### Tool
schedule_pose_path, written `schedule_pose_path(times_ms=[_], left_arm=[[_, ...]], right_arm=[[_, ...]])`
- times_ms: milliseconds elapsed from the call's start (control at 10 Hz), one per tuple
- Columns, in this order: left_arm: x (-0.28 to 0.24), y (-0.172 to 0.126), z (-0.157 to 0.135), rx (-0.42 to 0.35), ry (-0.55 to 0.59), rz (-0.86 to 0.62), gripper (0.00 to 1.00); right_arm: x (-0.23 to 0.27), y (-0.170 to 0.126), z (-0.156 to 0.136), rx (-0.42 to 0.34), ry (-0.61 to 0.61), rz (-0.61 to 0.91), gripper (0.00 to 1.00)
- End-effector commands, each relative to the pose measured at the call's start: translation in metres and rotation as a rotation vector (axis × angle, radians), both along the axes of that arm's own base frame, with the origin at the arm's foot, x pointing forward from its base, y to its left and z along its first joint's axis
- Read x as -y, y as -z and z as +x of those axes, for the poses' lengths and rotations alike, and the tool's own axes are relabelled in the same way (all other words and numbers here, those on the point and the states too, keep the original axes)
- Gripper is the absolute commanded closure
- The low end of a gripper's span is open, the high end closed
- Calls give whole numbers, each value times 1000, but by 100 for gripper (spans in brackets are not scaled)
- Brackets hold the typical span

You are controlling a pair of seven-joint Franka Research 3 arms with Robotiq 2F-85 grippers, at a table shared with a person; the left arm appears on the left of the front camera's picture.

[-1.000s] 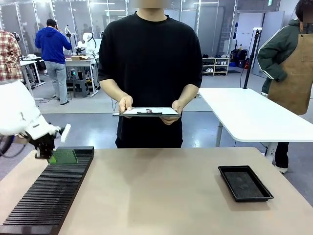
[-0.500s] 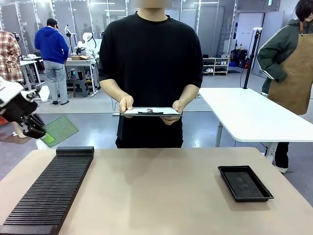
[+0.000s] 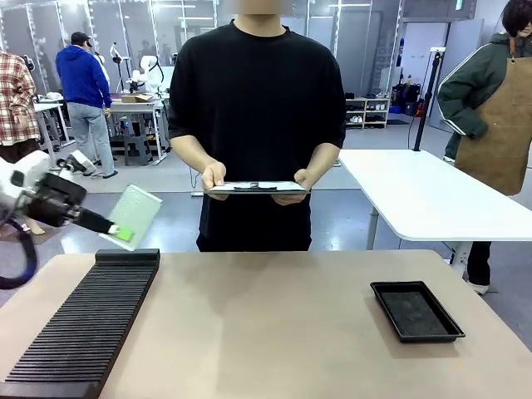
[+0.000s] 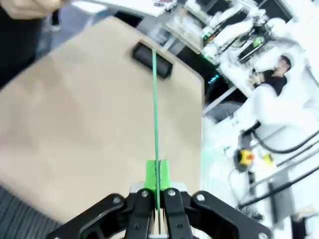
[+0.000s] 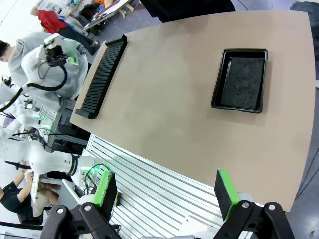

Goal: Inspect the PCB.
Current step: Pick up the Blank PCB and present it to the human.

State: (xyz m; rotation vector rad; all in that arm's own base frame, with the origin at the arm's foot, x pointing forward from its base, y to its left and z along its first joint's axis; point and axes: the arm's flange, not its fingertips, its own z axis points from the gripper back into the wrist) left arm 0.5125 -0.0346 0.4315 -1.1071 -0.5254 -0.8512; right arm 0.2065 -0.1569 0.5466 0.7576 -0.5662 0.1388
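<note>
One PCB (image 3: 135, 212) aloft over the counter's (image 3: 266, 332) left end, tilted, left gripper (image 3: 120, 233) fingers clamped on its lower edge, right gripper (image 5: 166, 190) fingers spread wide, one black tray (image 3: 416, 310), one slotted rack (image 3: 87, 328) on the counter, one clipboard (image 3: 256, 189) in the person's hands

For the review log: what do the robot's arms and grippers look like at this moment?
The left arm has a white rounded shell, with a black cable looping below it. The left gripper is black, with slim fingers ending in bright green pads. The right gripper has the same black linkage fingers, with visible screws and green pads.
</note>
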Motion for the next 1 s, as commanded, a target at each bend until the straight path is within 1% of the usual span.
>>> schedule_pose_path(times_ms=[0, 100, 200, 400, 500, 600, 700, 800, 900], left_arm=[[23, 33, 33, -148, -28, -178, 100], [38, 56, 39, -213, -7, -248, 100], [49, 71, 39, -305, -154, -244, 100], [50, 90, 41, -352, -114, -257, 100], [52, 101, 46, -395, -127, -239, 100], [54, 106, 47, -426, -144, -202, 100], [52, 102, 47, -387, -115, -197, 100], [49, 90, 44, -321, -98, -212, 100], [49, 110, 37, -394, -128, -230, 100]], right_arm=[[0, 0, -1, 10, -9, 9, 0], [0, 0, -1, 10, -9, 9, 0], [0, 0, -1, 10, -9, 9, 0], [0, 0, -1, 10, -9, 9, 0], [0, 0, -1, 10, -9, 9, 0], [0, 0, -1, 10, -9, 9, 0], [0, 0, -1, 10, -9, 9, 0], [0, 0, -1, 10, -9, 9, 0], [0, 0, -1, 10, -9, 9, 0]])
